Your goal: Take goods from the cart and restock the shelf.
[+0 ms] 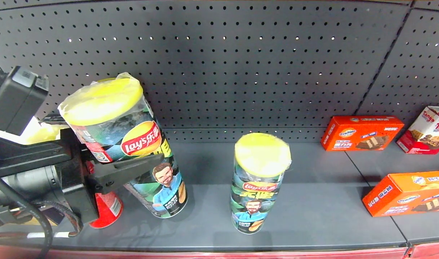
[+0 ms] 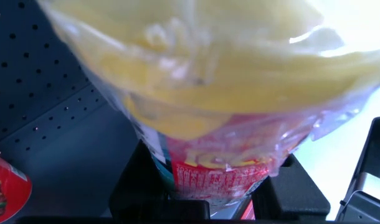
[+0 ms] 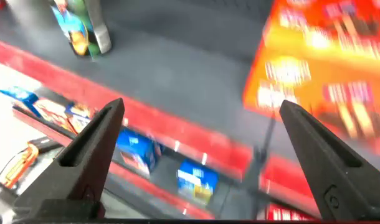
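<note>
I see a rear orange box (image 1: 361, 132); a front orange box (image 1: 408, 194); both lie flat. White wafer box (image 1: 430, 129) just beside the rear one.

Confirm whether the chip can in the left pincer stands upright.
No, the chip can in the left pincer leans, its top tipped leftward.

Shelf (image 1: 313, 216): leaning chip can (image 1: 127, 144) at left, upright chip can (image 1: 259, 181) right of it, boxes (image 1: 361, 132) well apart, far right.

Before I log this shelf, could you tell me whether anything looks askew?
The chips can held by the left gripper leans markedly sideways, unlike the upright can standing squarely on the shelf beside it.
</note>
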### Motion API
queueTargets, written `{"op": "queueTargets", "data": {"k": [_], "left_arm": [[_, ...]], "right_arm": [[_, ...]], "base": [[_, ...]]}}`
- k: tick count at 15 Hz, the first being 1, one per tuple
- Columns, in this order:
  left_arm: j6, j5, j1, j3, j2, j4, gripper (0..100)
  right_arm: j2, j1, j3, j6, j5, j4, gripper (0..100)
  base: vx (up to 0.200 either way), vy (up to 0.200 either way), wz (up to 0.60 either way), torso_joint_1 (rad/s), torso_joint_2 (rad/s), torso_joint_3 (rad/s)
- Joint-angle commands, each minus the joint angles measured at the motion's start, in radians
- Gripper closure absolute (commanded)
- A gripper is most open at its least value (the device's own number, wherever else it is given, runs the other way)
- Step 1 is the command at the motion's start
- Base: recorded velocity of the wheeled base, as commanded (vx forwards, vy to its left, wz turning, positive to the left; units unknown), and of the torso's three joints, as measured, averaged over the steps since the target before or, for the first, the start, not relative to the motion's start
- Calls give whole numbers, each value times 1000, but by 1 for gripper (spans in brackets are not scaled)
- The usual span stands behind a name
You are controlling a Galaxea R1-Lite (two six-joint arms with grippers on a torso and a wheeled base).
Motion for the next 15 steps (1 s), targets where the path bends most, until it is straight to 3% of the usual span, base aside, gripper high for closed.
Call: {"op": "queueTargets", "data": {"k": [1, 3, 5, 10, 15], "left_arm": [[0, 4, -19, 1, -10, 3, 100], [0, 6, -19, 10, -11, 0, 100], [0, 6, -19, 21, -19, 0, 100], [2, 6, -23, 53, -39, -2, 100], [2, 6, -25, 50, -41, -2, 100]], "right_arm": [[-157, -3, 46, 16, -87, 36, 0], [-157, -3, 136, 16, -170, -43, 0], [-157, -5, 151, 33, -237, -35, 0], [-157, -3, 151, 31, -162, -29, 0], [-157, -5, 151, 30, -233, -29, 0]], "base": [[0, 0, 0, 0, 0, 0], [0, 0, 0, 0, 0, 0], [0, 0, 0, 0, 0, 0], [0, 0, 0, 0, 0, 0], [0, 0, 0, 0, 0, 0]]}}
